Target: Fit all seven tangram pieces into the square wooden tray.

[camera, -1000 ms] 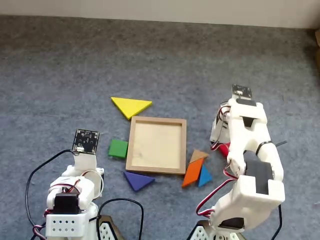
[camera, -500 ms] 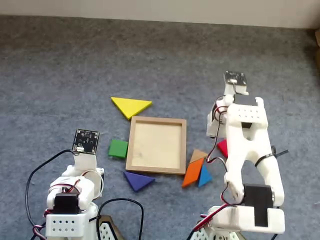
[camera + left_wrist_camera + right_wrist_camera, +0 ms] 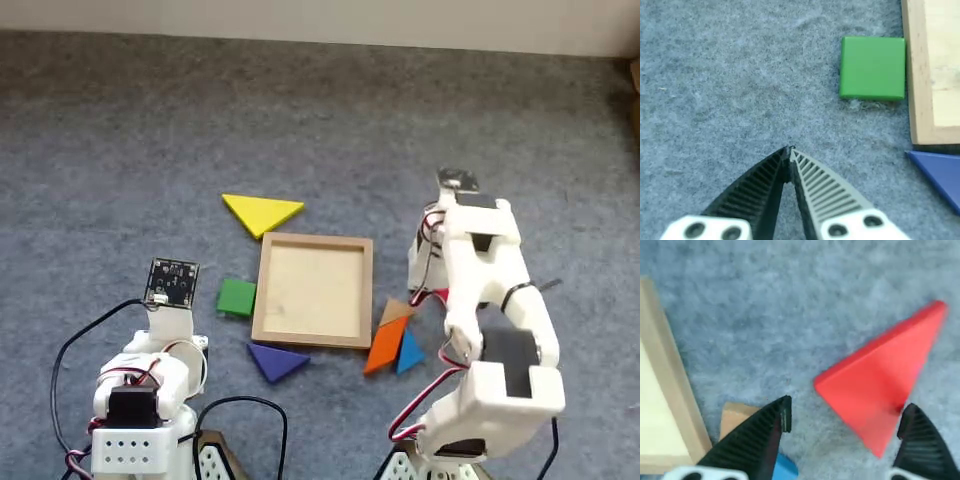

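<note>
The square wooden tray (image 3: 266, 290) lies with nothing inside it. Around it are a yellow triangle (image 3: 262, 212), a green square (image 3: 236, 297), a dark blue triangle (image 3: 277, 360), an orange piece (image 3: 385, 345), a light blue triangle (image 3: 408, 352) and a tan piece (image 3: 397, 311). My right arm (image 3: 480, 260) hangs over the red triangle (image 3: 436, 296). In the right wrist view my right gripper (image 3: 847, 420) is open, one finger on each side of the red triangle (image 3: 880, 390). My left gripper (image 3: 790, 152) is shut on nothing, near the green square (image 3: 872, 67).
Grey carpet covers the table. In the right wrist view the tan piece (image 3: 737, 420) and the tray's rim (image 3: 670, 390) lie close beside the open fingers. The tray's rim (image 3: 920, 75) and the dark blue triangle (image 3: 940, 172) show in the left wrist view.
My right arm has swung a little to the left and risen slightly over the red triangle, covering most of it in the high view. The left arm has not moved.
</note>
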